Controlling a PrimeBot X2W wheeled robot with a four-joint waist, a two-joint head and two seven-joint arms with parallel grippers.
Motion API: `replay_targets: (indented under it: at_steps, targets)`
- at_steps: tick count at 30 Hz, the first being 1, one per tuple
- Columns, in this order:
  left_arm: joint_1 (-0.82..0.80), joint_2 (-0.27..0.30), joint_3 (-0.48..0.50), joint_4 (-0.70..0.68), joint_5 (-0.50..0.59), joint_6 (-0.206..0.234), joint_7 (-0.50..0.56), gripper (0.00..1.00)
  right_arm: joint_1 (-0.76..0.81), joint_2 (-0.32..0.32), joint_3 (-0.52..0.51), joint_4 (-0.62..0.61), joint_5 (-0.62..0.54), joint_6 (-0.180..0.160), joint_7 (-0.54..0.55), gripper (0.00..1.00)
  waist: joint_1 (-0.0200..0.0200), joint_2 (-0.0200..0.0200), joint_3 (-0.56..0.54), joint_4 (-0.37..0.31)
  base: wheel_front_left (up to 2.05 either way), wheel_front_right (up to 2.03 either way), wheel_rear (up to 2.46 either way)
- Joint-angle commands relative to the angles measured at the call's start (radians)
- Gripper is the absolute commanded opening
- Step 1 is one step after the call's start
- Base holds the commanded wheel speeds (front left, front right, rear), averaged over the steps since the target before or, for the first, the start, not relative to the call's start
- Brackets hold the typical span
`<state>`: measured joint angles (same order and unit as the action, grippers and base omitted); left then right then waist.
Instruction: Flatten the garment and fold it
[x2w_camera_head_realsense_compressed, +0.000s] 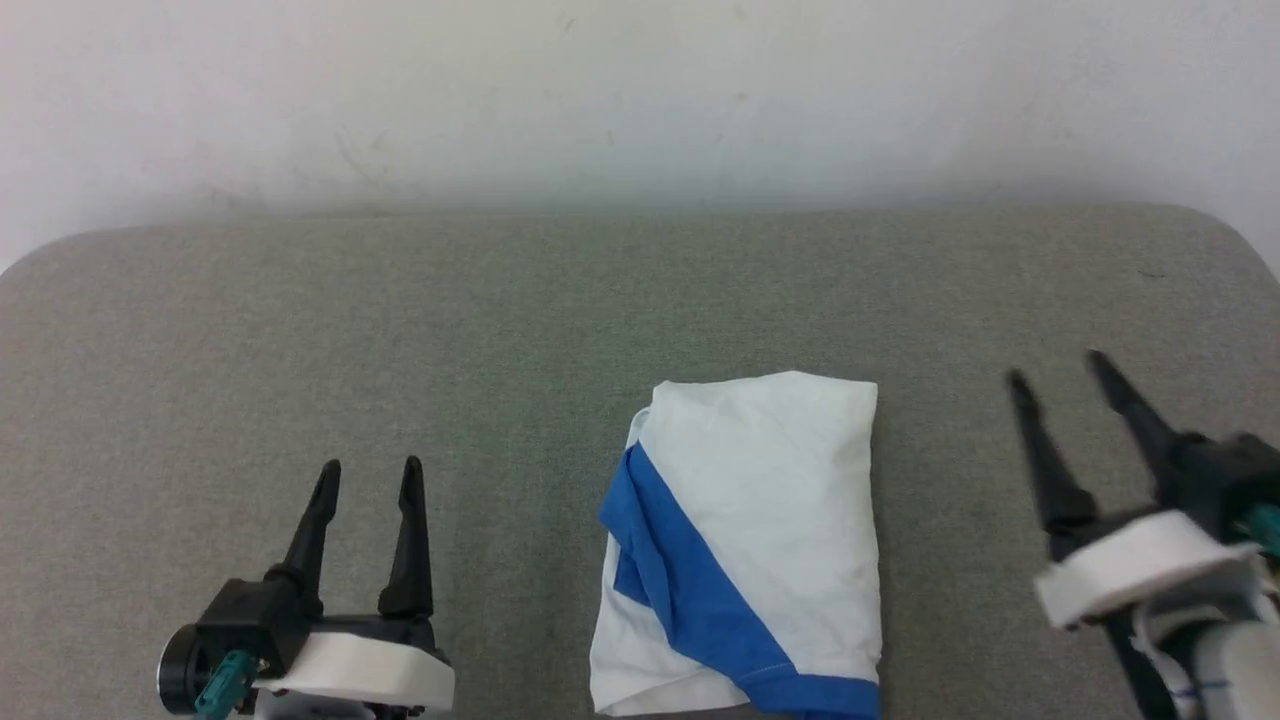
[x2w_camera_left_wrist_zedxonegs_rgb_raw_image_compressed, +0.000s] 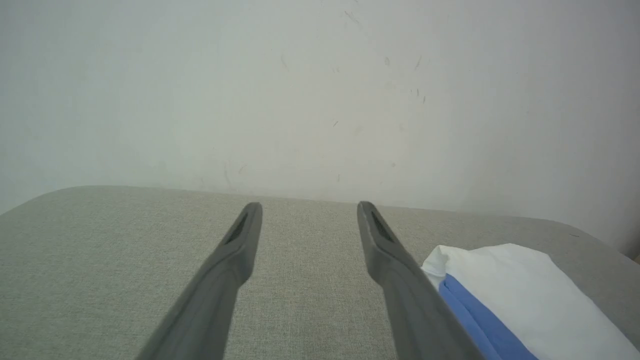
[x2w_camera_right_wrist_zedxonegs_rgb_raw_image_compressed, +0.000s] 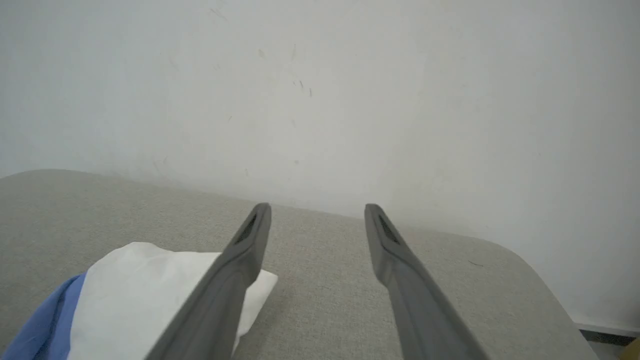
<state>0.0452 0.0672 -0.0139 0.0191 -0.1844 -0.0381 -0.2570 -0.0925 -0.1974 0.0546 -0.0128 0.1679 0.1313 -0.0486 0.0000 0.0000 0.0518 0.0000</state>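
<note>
The garment (x2w_camera_head_realsense_compressed: 750, 540) lies folded into a compact white rectangle near the front middle of the grey surface, with a bright blue band running diagonally across it. My left gripper (x2w_camera_head_realsense_compressed: 370, 467) stands open at the lower left, well apart from the cloth, nothing between its fingers. My right gripper (x2w_camera_head_realsense_compressed: 1058, 366) is open at the right, clear of the garment's right edge and empty. In the left wrist view the garment (x2w_camera_left_wrist_zedxonegs_rgb_raw_image_compressed: 515, 295) sits right of the left gripper (x2w_camera_left_wrist_zedxonegs_rgb_raw_image_compressed: 310, 206). In the right wrist view the garment (x2w_camera_right_wrist_zedxonegs_rgb_raw_image_compressed: 145, 295) lies left of the right gripper (x2w_camera_right_wrist_zedxonegs_rgb_raw_image_compressed: 318, 207).
The grey padded surface (x2w_camera_head_realsense_compressed: 400, 330) stretches wide to the left and back, with rounded far corners. A pale wall (x2w_camera_head_realsense_compressed: 640, 100) rises directly behind it. The surface's right edge (x2w_camera_right_wrist_zedxonegs_rgb_raw_image_compressed: 550, 295) drops off near my right arm.
</note>
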Motion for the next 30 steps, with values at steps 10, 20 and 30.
replay_targets:
  at_steps: [10,20,30]
  targets:
    - [0.015,-0.003,0.034,0.001,0.008,0.011,-0.005,1.0,0.147,0.093,-0.398,-0.03,0.143,-0.001,0.111,1.0,0.0,0.0,-0.005,-0.017,0.0,0.0,0.0]
    - [0.002,-0.006,0.044,0.012,0.01,0.005,-0.005,1.0,0.057,0.126,-0.412,0.256,0.656,-0.001,0.629,1.0,0.0,0.0,0.003,0.015,0.0,0.0,0.0]
    - [-0.011,-0.012,0.023,0.025,0.004,0.003,-0.005,1.0,-0.09,0.147,-0.211,0.491,0.931,-0.001,0.796,1.0,0.0,0.0,0.005,0.07,0.0,0.0,0.0]
